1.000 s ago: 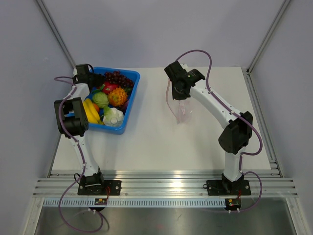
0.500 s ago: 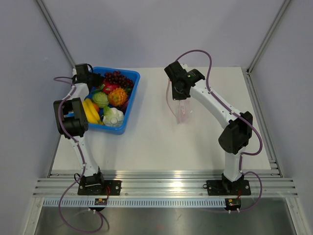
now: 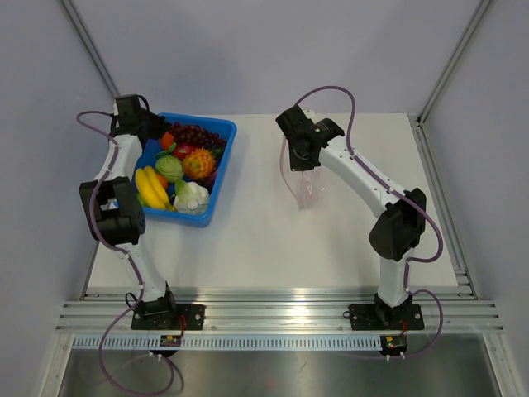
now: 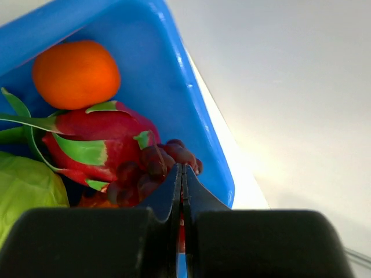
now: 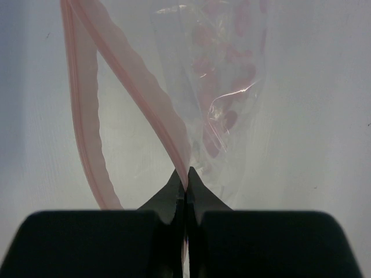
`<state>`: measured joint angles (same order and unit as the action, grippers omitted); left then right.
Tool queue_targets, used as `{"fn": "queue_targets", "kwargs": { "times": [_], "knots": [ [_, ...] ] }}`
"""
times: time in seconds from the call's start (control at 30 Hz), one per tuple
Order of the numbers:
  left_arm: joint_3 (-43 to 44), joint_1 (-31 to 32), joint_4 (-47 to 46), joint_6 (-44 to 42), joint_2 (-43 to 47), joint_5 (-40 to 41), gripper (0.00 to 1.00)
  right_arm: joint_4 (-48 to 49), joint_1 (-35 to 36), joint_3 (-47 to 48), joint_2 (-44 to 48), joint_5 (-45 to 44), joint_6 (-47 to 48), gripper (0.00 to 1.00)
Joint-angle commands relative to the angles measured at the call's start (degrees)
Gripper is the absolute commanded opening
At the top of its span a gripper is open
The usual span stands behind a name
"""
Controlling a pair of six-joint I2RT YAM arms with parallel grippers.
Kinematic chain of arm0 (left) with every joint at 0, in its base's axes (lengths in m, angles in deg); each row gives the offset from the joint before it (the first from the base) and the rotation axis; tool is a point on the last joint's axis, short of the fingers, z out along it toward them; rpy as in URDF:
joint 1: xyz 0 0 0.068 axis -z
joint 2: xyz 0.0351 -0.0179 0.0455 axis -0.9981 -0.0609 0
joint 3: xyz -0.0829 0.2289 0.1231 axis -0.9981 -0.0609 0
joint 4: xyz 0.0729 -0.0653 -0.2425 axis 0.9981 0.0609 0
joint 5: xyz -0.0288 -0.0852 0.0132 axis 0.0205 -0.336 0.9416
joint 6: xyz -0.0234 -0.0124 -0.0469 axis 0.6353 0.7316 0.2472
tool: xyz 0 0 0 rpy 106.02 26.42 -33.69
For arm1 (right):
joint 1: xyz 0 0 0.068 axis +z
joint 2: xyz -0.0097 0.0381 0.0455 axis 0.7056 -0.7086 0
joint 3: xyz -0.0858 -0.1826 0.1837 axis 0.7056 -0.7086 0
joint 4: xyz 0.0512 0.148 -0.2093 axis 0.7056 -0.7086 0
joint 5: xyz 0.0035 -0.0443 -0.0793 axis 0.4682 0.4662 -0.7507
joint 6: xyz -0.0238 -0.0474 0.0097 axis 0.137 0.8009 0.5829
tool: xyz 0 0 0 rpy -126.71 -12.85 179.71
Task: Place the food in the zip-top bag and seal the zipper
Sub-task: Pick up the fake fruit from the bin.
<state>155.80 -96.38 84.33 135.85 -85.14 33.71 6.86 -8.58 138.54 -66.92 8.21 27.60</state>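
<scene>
Crinkly clear film forms the zip-top bag (image 3: pixel 307 188), which hangs from the right end effector (image 5: pixel 185 174) over the white worktop (image 3: pixel 264 248), well apart from the blue plastic tray (image 3: pixel 225 169). Its pink-red zipper (image 5: pixel 87 139) loops open, with one wavy strip pinched between that end effector's closed jaws. Glossy moulded food fills the tray: a round orange (image 4: pixel 75 72), a scaly red dragon fruit (image 4: pixel 104 139), knobbly purple grapes (image 4: pixel 168 159) and curved yellow bananas (image 3: pixel 151 186). The left end effector (image 4: pixel 182 171), jaws pressed together, is lifting the grapes.
</scene>
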Motion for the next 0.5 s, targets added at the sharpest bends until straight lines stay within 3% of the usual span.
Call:
{"fn": "queue_targets", "kwargs": {
  "times": [0.0,0.47],
  "knots": [
    [-0.75,-0.41,-0.52,-4.17,5.8,0.07,0.0,0.76,0.88,-0.62,2.28,-0.07,-0.42,0.0],
    [6.8,-0.24,12.74,-20.78,14.06,-5.98,0.0,0.59,1.67,0.78,2.19,0.28,-0.42,0.0]
  ]
}}
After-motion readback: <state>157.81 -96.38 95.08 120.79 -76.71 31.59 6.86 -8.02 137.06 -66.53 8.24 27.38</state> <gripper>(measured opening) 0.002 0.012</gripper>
